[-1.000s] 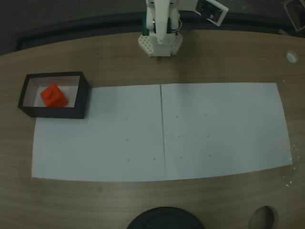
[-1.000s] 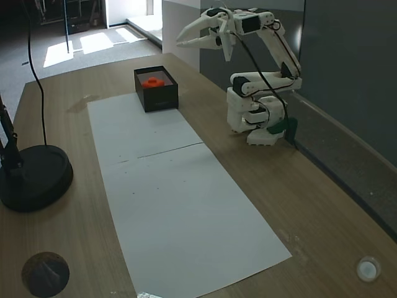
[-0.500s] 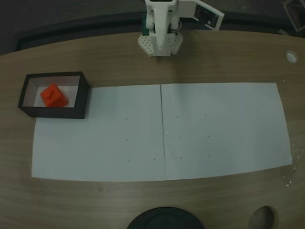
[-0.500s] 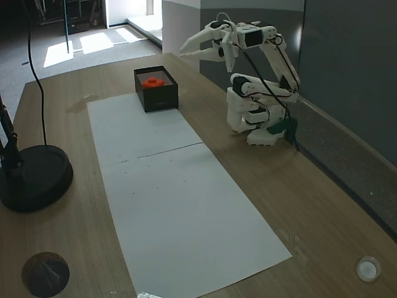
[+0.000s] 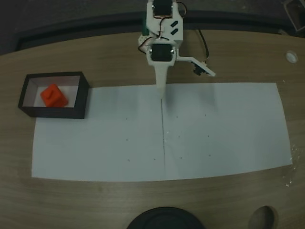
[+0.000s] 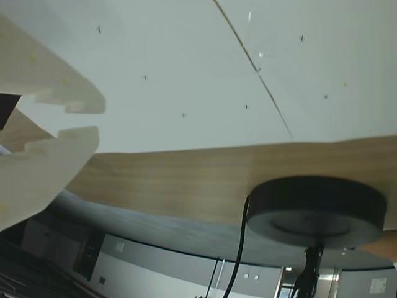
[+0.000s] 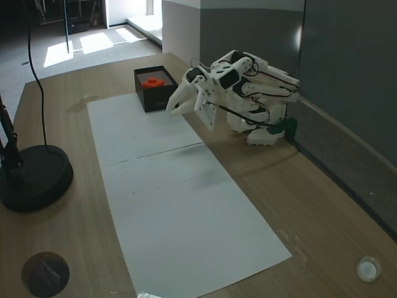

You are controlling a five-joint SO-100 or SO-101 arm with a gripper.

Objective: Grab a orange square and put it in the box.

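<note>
The orange square [image 5: 52, 95] lies inside the box [image 5: 57, 113], a black-walled tray at the left end of the paper; in the other fixed view the orange square [image 7: 152, 81] shows above the box's dark wall [image 7: 158, 99]. My gripper [image 5: 161, 95] reaches out from the white arm's base, low over the seam between the two paper sheets, well right of the box. Seen from the side, the gripper [image 7: 169, 111] points forward, tipped slightly down, above the paper near the box's near corner. In the wrist view the gripper [image 6: 93, 121] has its pale fingers almost touching, with nothing between them.
Two white paper sheets [image 5: 214, 129] cover the middle of the wooden table. A black round lamp base [image 7: 31, 177] with a cable stands at the front edge; the same base [image 6: 316, 208] shows in the wrist view. A small white cap [image 5: 291, 57] lies far right.
The arm has swung down from its raised, folded pose and now stretches low over the paper. The orange square has stayed in the box.
</note>
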